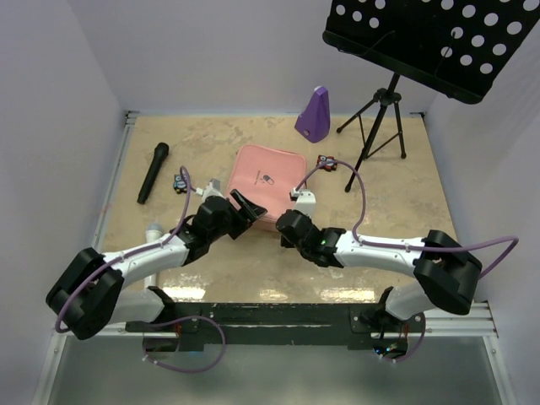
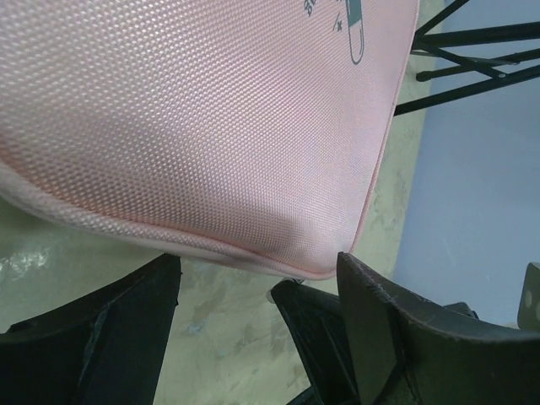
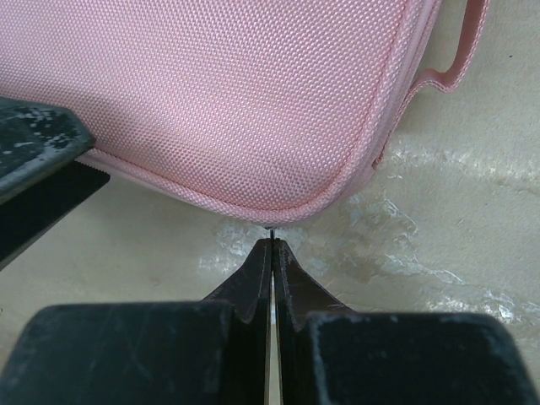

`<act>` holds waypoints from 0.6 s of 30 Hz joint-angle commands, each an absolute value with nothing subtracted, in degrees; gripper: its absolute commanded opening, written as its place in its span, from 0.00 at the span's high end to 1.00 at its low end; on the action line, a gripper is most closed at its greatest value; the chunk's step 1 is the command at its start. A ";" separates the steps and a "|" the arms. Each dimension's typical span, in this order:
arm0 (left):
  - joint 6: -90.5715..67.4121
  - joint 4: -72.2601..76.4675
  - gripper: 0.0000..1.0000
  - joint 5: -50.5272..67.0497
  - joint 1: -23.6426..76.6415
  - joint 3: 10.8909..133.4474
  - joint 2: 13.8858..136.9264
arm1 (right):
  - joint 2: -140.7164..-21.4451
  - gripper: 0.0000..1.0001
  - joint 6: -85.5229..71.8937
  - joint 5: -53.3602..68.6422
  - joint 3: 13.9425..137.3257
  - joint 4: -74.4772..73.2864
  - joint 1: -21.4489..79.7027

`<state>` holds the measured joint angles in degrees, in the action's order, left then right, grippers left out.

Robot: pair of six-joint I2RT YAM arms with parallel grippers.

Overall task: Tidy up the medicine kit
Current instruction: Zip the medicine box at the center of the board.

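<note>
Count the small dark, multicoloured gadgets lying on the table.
2. The left gadget lies between the microphone and the medicine kit; the right gadget sits by the kit's far right corner, near the tripod stand. Others may be hidden.

Kit (image 1: 268, 173) near edge partly hidden by left gripper (image 1: 246, 205). Logo (image 2: 354, 34) cut by frame top. Left item (image 1: 181, 180) and right item (image 1: 325, 162) beside kit too small to identify.

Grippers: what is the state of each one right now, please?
Left gripper: open, facing the pink medicine kit edge, holding nothing.
Right gripper: closed at the kit's edge; whether it pinches anything cannot be told.
</note>
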<state>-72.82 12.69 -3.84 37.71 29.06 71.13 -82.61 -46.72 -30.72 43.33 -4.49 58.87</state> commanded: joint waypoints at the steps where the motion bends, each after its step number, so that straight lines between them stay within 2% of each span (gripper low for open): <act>1: -74.97 16.43 0.23 -4.83 38.93 32.61 74.96 | -83.76 1.00 -45.62 -31.82 44.82 -8.53 59.24; 8: -75.50 16.17 0.42 -6.76 38.93 33.40 77.87 | -83.85 1.00 -45.17 -31.73 45.09 -8.70 59.68; 15: -73.83 14.94 0.71 -8.00 38.15 33.31 77.43 | -84.02 1.00 -44.47 -32.60 45.09 -9.49 59.94; 18: -72.86 13.80 0.89 -8.09 36.92 33.14 76.64 | -84.11 1.00 -44.30 -33.57 45.79 -10.98 59.94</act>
